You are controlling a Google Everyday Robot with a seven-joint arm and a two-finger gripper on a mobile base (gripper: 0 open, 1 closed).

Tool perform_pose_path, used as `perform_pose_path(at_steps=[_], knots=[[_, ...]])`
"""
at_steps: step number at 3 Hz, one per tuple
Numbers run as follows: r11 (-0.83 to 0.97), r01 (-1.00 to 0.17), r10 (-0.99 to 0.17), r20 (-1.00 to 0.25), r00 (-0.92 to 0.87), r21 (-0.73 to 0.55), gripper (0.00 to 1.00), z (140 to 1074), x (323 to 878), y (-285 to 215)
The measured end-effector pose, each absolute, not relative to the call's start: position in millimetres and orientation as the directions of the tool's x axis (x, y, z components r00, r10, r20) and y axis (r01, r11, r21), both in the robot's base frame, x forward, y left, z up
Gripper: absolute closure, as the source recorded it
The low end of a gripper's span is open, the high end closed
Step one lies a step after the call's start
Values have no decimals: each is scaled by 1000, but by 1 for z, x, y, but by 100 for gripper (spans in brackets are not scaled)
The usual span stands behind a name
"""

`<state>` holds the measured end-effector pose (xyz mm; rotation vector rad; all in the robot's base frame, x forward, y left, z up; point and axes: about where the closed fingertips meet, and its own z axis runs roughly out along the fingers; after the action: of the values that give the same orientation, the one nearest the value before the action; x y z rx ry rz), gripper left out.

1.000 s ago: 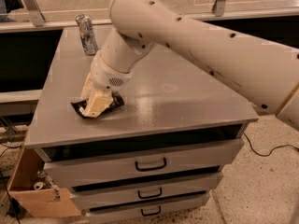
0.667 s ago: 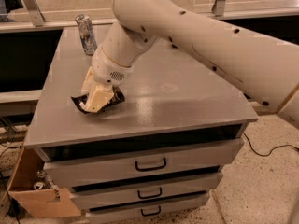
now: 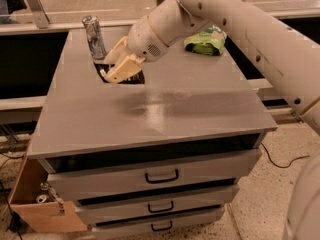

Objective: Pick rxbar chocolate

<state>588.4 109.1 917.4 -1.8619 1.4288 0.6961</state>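
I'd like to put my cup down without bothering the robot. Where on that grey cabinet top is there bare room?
The whole front half of the cabinet top is bare, edge to edge. The back left is crowded: the silver can, and beside it the gripper, holding up the rxbar chocolate. The green chip bag sits at the back right.

Painted grey desk [image 3: 165, 119], smooth with a dull sheen
Cream, matt plastic end effector [image 3: 120, 69] at the desk's back left, holding the dark rxbar chocolate [image 3: 137, 78]; shiny metal can [image 3: 94, 36]; glossy crinkled bag [image 3: 205, 41].
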Motion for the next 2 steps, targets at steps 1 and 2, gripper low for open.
perform_pose_path(at_steps=[1,2], knots=[[-91,-980,-480,-854,201,-179,100,943,617,80],[-25,-986,-379,-911,160,-163,100,962,634,43]])
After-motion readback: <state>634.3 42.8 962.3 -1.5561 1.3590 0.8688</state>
